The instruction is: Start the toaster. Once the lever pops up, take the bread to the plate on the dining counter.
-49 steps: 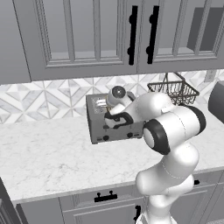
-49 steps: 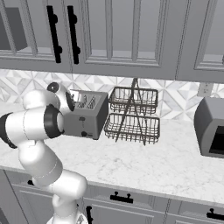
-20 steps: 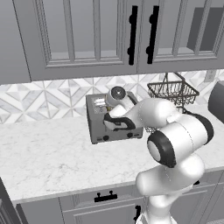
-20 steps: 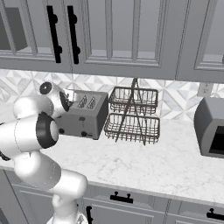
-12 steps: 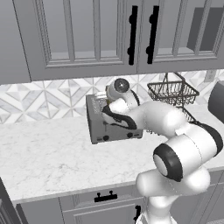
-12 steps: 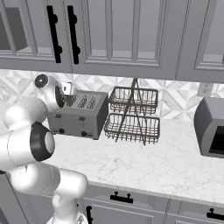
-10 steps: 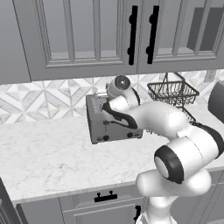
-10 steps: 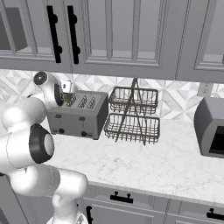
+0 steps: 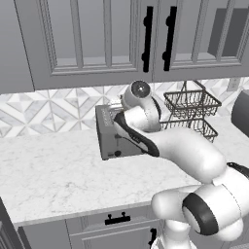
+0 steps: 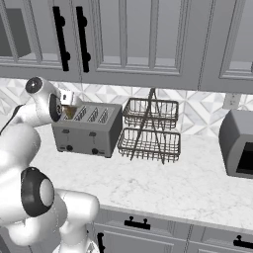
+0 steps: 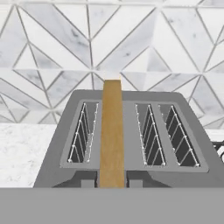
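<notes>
Risk of the bread point(image 11: 112, 131) slipping free if carried at a tilt, being thin and gripped edge-on. Bread seen edge-on from the hand view as 1 narrow golden-orange strip, held upright above the 2nd slot from the left of the 4-slot toaster point(image 11: 131, 175). Toaster boxy, grey, on the marble counter point(image 9: 53, 175) against the tiled backsplash point(image 11: 52, 48), beside the wire rack point(image 10: 150, 131). Gripper point(image 10: 68, 109) poised over the toaster's left end, narrowed, apparently pinching the bread.
</notes>
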Tool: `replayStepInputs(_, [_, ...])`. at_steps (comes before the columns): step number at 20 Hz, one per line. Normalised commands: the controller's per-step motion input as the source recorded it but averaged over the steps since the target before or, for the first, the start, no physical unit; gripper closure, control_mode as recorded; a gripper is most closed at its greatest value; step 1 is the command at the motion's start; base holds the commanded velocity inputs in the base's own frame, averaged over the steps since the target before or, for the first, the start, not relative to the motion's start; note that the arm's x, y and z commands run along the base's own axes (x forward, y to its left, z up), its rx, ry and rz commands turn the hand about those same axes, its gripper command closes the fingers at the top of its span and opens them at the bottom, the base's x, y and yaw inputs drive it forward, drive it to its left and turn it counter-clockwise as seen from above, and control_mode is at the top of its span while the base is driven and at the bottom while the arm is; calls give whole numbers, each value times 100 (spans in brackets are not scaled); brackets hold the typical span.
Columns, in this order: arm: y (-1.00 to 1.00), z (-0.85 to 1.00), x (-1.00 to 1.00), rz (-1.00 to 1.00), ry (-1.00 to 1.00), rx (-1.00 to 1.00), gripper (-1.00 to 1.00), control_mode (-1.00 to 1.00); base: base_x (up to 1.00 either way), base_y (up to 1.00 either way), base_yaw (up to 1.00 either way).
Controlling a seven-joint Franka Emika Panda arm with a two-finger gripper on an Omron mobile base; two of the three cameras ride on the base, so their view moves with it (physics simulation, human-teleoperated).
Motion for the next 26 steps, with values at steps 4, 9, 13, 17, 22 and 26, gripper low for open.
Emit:
replayStepInputs(4, [0,12,-69,0,0,0,100,-100,0,0,0])
replayStepInputs(9, [-2,48,-79,0,1,-1,100,-100,0,0,0])
replayStepInputs(13, [-10,54,-79,0,11,-3,100,-100,0,0,0])
replayStepInputs(17, [-25,16,-85,0,10,0,100,-100,0,0,0])
replayStepInputs(22, [-77,-15,-78,0,-1,2,100,-100,0,0,0])
replayStepInputs(26, [-92,-16,-25,1,-5,5,100,-100,0,0,0])
